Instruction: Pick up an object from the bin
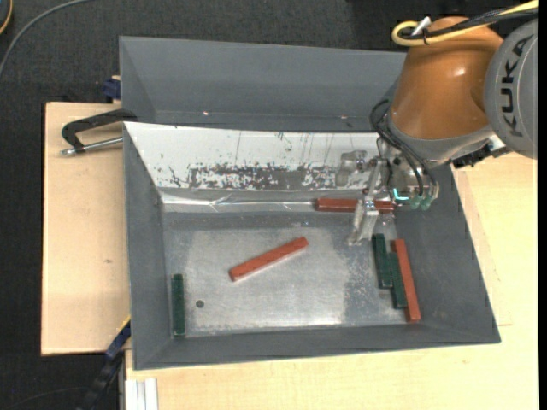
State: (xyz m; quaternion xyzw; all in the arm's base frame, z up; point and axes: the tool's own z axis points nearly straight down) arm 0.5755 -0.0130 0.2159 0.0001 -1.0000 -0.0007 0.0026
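Looking down into the grey bin (256, 75), the camera view showed the gripper (366, 219) hanging low at the right end of the back wall, under the arm's orange cover. It was right at the end of a short red bar (335, 203) lying along the foot of that wall. Whether the pincer was wide, narrow or closed on that bar could not be told (the wrist's own hardware crowded the spot). Just below lay two dark green bars (381, 263) and a longer red bar (408, 287), side by side near the right wall. A slanted red bar (267, 259) lay alone mid-floor, well apart from a green bar (177, 304) at the left. Done well, I judged, the grip would straddle the short red bar across its narrow width, clear of the wall, then lift straight up without dragging the bars below.
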